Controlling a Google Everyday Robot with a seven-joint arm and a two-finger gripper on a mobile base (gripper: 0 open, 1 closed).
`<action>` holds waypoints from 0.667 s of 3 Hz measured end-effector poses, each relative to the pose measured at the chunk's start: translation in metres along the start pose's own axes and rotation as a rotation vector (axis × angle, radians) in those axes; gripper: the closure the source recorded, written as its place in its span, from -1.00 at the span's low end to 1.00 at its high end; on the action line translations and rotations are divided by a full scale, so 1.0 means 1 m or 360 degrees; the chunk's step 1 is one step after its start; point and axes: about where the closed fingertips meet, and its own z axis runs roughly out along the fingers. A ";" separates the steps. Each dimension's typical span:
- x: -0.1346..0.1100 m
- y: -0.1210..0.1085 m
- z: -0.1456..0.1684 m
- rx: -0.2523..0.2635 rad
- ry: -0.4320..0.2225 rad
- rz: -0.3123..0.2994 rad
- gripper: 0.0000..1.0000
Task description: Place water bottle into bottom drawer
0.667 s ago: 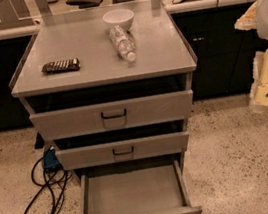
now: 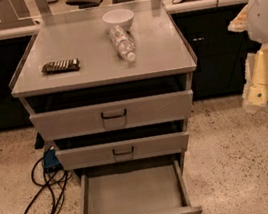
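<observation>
The water bottle (image 2: 123, 43) is clear and ribbed. It lies on its side on top of the grey cabinet (image 2: 69, 81), just in front of a white bowl (image 2: 118, 18). The bottom drawer (image 2: 133, 200) is pulled out and its tray holds nothing. The middle drawer (image 2: 123, 150) and the top drawer (image 2: 113, 115) are slightly out. My gripper (image 2: 258, 94) hangs at the far right on the white and cream arm, beside the cabinet higher than its top, well away from the bottle and holding nothing.
A dark snack packet (image 2: 60, 66) lies on the left of the cabinet top. A black cable (image 2: 41, 194) and a blue plug lie on the speckled floor left of the drawers. A dark counter runs behind the cabinet.
</observation>
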 end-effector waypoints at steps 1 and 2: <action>-0.018 -0.022 0.031 -0.0029 0.0042 -0.0039 -1.00; -0.045 -0.043 0.062 -0.0064 0.0110 -0.0109 -1.00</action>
